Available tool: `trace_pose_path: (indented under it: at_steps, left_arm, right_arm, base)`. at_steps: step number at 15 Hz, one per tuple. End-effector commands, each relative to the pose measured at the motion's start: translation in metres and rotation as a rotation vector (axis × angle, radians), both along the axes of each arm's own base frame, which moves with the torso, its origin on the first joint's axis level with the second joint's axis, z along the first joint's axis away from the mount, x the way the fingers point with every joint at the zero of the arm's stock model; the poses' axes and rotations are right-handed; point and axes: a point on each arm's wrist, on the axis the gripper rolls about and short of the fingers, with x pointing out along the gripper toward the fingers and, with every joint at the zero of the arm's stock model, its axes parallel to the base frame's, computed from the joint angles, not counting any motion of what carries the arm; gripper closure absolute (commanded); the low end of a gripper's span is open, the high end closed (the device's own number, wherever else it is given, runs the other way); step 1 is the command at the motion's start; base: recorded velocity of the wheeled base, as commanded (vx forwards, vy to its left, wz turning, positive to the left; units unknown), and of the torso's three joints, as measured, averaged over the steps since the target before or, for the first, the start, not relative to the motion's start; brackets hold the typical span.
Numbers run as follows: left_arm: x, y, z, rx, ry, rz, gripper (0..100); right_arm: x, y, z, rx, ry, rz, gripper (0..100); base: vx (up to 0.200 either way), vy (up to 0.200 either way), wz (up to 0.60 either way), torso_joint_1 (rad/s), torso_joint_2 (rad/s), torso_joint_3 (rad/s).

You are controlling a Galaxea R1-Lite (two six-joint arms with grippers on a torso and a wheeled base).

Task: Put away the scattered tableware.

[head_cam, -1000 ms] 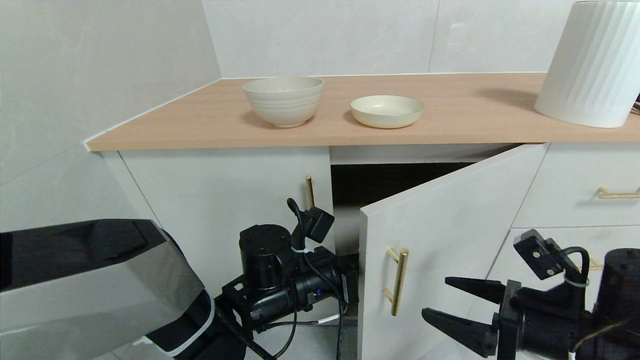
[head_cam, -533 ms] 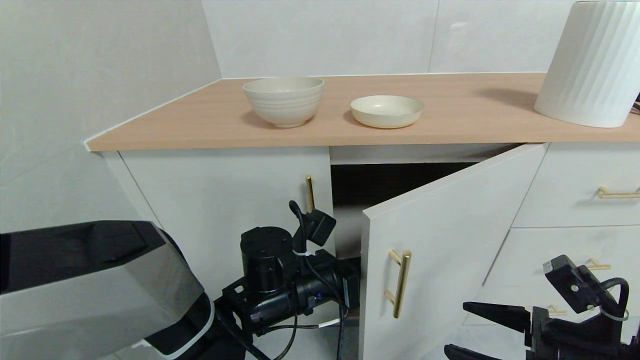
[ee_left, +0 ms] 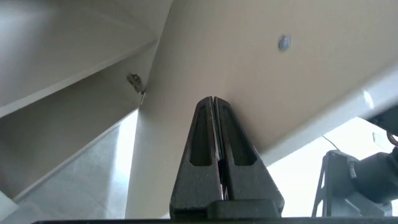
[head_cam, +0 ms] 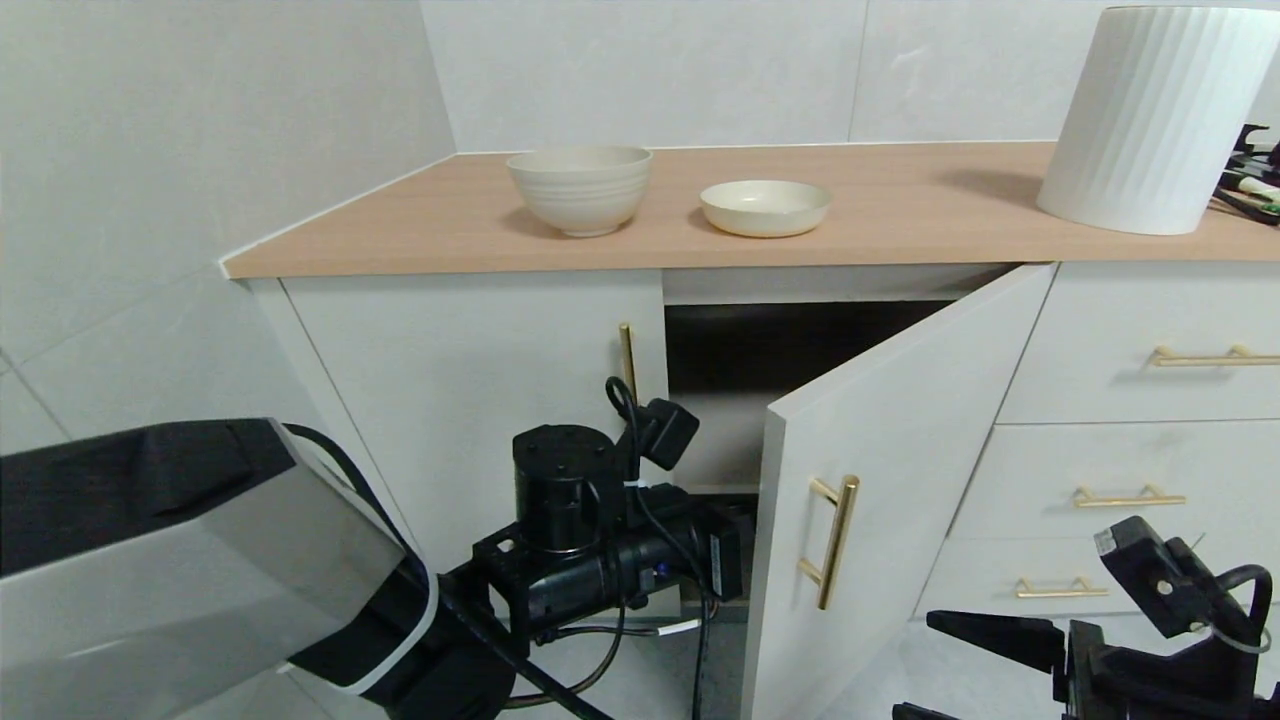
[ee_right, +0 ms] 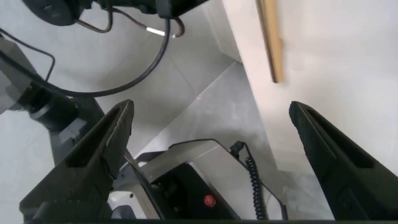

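Pale tiled walls back a wooden countertop (head_cam: 900, 215) that runs over a white cabinet (head_cam: 450, 380), whose right-hand door (head_cam: 890, 450) stands swung open on a dark interior. At the counter's far right sits a tall ribbed white container (head_cam: 1150, 120).

Toward the left of the counter stands a deep cream bowl (head_cam: 580, 188), upright, with a shallow cream dish (head_cam: 765, 207) just beside it on its right, the two apart.

Both look stiff, smooth-glazed and probably breakable, so a slip would matter. The bowl seems heavier; its rim looks like the best hold, one finger inside and one outside. The dish is low and light, and only its thin raised edge offers a pinch.

Both pieces lie well above and well apart from the fingers. The left gripper (ee_left: 214, 106) is low, its fingers pressed together with nothing between them, against the inner face of the open door. The right gripper (ee_right: 208, 118) is low in front of the door, near its brass handle (head_cam: 832, 540), fingers spread wide and empty.
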Motion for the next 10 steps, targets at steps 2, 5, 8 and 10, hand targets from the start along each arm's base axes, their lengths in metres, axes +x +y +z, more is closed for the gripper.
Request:
trace_pose_path:
  at_steps: [2,5,8,10]
  left_arm:
    - [0.0021,-0.0045,0.0066,-0.007,-0.009,-0.006,100]
    - [0.004,-0.0062,0.0102,-0.005,-0.005,-0.004,100]
    - [0.0064,-0.0083,0.0122,-0.003,-0.003,-0.004,100]
    - [0.0102,-0.0118,0.0144,-0.007,-0.008,-0.004,100]
  right_arm:
    - [-0.0016,-0.001,0.0005,0.003,-0.004,0.001,0]
    - [-0.0036,0.0004,-0.0007,-0.001,0.002,0.017,0]
    - [-0.0046,0.0009,-0.0007,-0.001,0.002,0.023,0]
    - [-0.0051,0.0005,0.0008,0.005,-0.006,0.023,0]
  base:
    - [0.0,0.0,0.0,0.0,0.0,0.0]
    - [-0.133,0.0,0.0,0.002,0.0,0.003]
    - [-0.133,0.0,0.0,0.016,0.0,0.0]
    - [0.0,0.0,0.0,0.0,0.0,0.0]
